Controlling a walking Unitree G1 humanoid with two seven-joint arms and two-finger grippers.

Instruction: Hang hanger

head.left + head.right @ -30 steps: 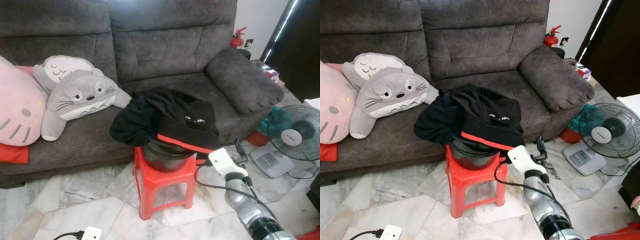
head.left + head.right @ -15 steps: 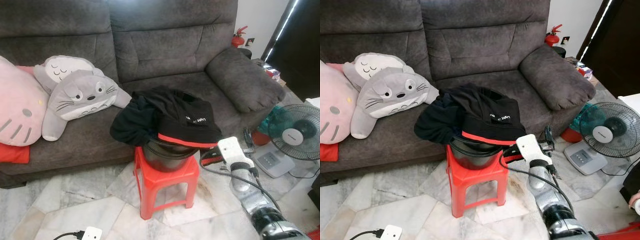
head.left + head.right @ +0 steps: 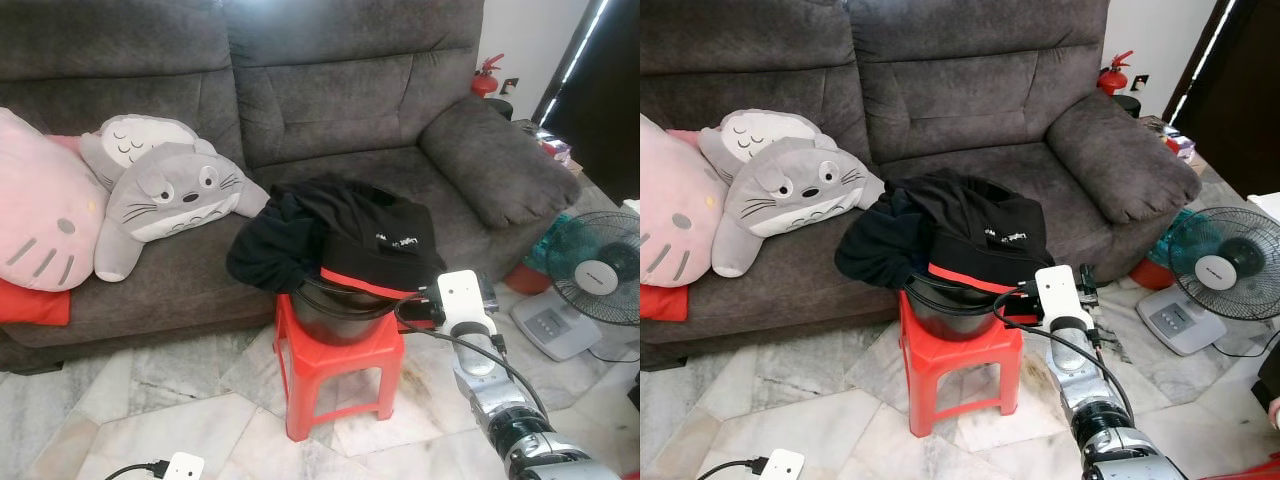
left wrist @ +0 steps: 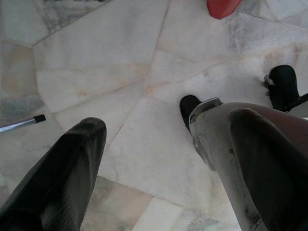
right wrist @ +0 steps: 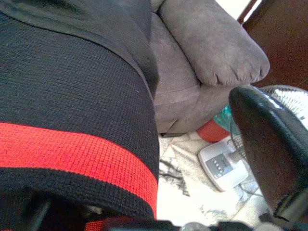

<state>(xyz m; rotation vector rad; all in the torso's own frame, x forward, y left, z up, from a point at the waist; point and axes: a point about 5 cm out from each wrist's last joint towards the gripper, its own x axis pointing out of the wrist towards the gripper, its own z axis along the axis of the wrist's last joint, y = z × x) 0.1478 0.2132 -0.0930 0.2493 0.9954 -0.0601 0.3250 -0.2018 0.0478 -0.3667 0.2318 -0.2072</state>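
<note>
The left gripper (image 4: 168,122) hangs over the pale marble floor (image 4: 125,62) with its fingers (image 4: 62,173) spread wide and nothing between them; a red stool foot (image 4: 222,6) lies well ahead of it.

Far to the left of the right gripper (image 3: 432,306), a pink cushion (image 3: 40,220) and a grey plush toy (image 3: 165,195) lie on the grey sofa (image 3: 330,90); nearer, the white top of the left gripper hangs above the floor.

Just left of the right gripper a black garment (image 3: 330,235) is heaped over a dark pot (image 3: 335,315), which stands on a red stool (image 3: 340,370) in front of the sofa. The garment's red-banded hem (image 5: 72,154) is right up against the gripper – whether touching, I cannot tell. The jaws stand wide apart and grip nothing; one finger (image 5: 262,144) is clear of the cloth on the sofa-arm side. Whether a hanger lies within the folds cannot be told.

To the gripper's right stands a floor fan (image 3: 600,280); beyond it – past the sofa arm – a red fire extinguisher (image 3: 487,78).
</note>
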